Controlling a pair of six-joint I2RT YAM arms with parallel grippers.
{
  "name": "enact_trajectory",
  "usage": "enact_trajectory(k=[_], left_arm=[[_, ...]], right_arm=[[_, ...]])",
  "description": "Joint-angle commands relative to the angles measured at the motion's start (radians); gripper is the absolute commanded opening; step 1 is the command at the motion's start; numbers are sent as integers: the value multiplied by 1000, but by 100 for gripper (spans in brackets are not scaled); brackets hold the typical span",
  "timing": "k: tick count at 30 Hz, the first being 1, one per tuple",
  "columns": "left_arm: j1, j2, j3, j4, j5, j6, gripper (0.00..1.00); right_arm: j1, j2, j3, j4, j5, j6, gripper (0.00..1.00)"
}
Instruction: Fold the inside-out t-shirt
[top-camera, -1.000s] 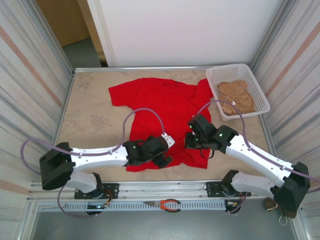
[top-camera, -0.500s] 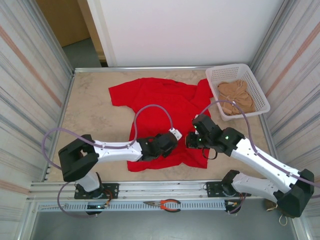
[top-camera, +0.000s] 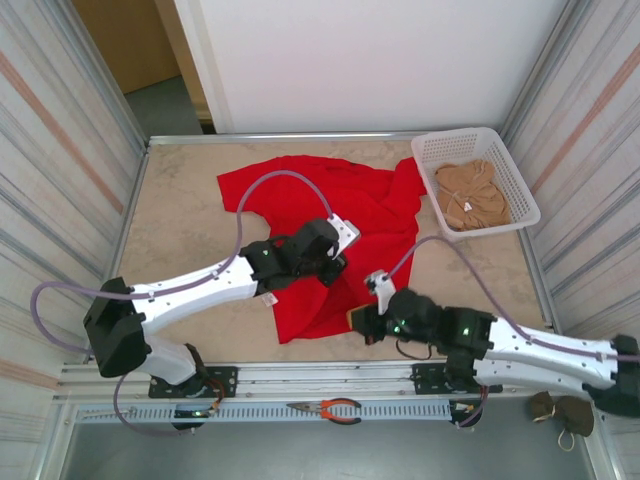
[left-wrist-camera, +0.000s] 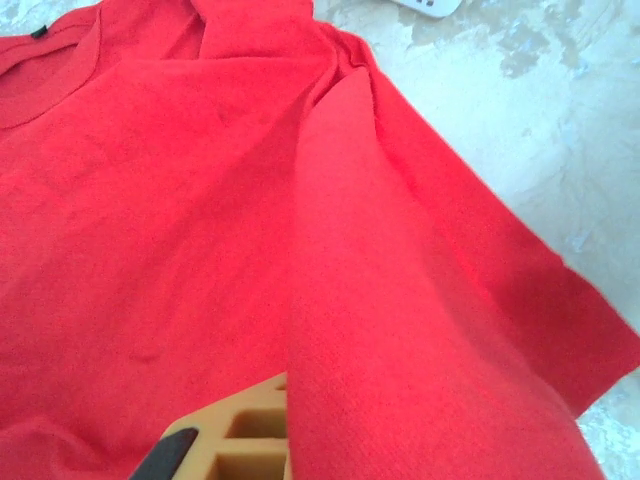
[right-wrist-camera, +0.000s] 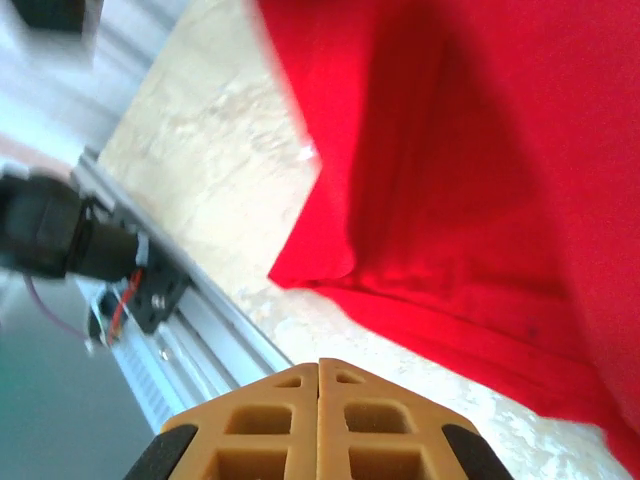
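**Left fingers clamping a fold of red cloth, right fingers pressed shut at the hem**

The inside-out t-shirt (top-camera: 345, 195) is lying across the middle of the marble surface (top-camera: 185, 240). Its far half is spreading flat toward the back wall, and one sleeve is reaching up against the corner of the white basket (top-camera: 505, 160). The near half is narrowing into a rumpled tail that is pointing at the front edge.

The left arm is stretching in over the cloth, and the left fingers (top-camera: 333, 258) are holding part of the shirt up well above the table. From the left wrist, a ridge of red fabric is rising straight up to them. It is covering one side, with a single tan pad (left-wrist-camera: 240, 445) peeking out beside it. They are closed down tight, and they are gripping that fold. The ribbed collar (left-wrist-camera: 45, 75) is showing beyond, in the far corner of that view.

The right fingers (top-camera: 358, 322) are hovering well above the table by the shirt's near edge. From the right wrist, the two tan pads (right-wrist-camera: 318, 400) are meeting flush, with the hem (right-wrist-camera: 420, 300) lying on the surface just beyond them.

In the basket, a tan garment (top-camera: 470, 195) is sitting bunched up. Orange-handled pliers (top-camera: 330, 408) are resting on the front rail (top-camera: 250, 375) between the two arm bases.
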Motion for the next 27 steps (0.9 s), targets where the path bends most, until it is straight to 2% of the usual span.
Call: enact_trajectory(k=[1,5,9,12,15,18,21,24,27], left_arm=[[8,-26,56,-111,58,0,0],[11,-33,98,-147,69,14,0],[11,-62,126,-179,87,21,0],[15,-84,142,-201,111,14,0],[18,-91,167,-217,132,9,0],[20,-89,191,-227,149,9,0],[20,-85,217,-236,172,3,0],[20,-85,258,-245,201,-22,0],[19,-88,340,-257,262,-69,0]], right_arm=[[125,92,-62,295,290,-61,0],[126,292,-82,476,396,-104,0],[45,461,-62,503,515,-53,0],[-63,532,-52,500,499,8,0],[-77,612,-7,479,530,18,0],[-64,687,43,472,515,40,0],[-94,763,87,500,495,69,0],[-217,827,138,533,410,105,0],[-382,899,208,587,250,128,0]])
